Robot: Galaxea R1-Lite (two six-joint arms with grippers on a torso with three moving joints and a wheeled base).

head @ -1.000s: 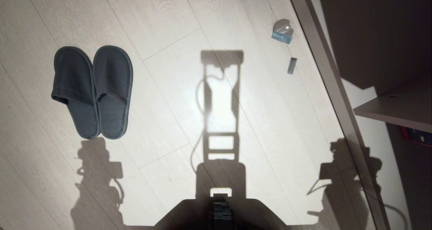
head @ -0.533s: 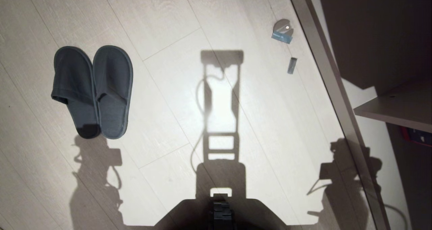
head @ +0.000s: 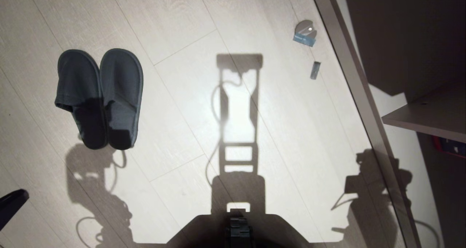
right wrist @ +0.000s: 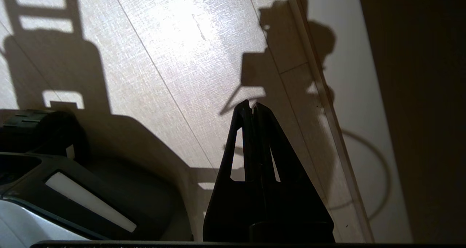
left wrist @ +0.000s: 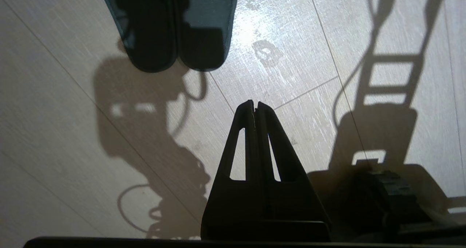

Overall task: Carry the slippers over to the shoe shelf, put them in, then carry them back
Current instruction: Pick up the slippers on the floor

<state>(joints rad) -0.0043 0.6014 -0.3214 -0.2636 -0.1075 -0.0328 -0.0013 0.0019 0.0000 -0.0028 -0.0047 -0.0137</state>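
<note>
The slippers [head: 100,97], a dark grey pair, lie side by side on the pale wood floor at the left, toes pointing away from me. My left arm's shadow covers their heel ends [left wrist: 174,33]. My left gripper [left wrist: 255,104] hangs above the floor short of those heels, shut and empty; its tip [head: 20,196] shows at the head view's lower left edge. The shoe shelf is the low opening of the taupe unit on the right, with a pale base board [head: 404,157]. My right gripper [right wrist: 252,105] is shut and empty near that unit's front edge.
A taupe strip [head: 349,66] runs along the unit's front. A board [head: 422,118] juts out above the base. A round grey piece with a blue label [head: 305,32] and a small grey stick [head: 315,70] lie on the floor nearby. My base [head: 238,229] is at the bottom centre.
My left arm has swung forward: its gripper tip has come into the head view at the lower left, and its shadow has crept up over the slippers' heels. The right arm has stayed still.
</note>
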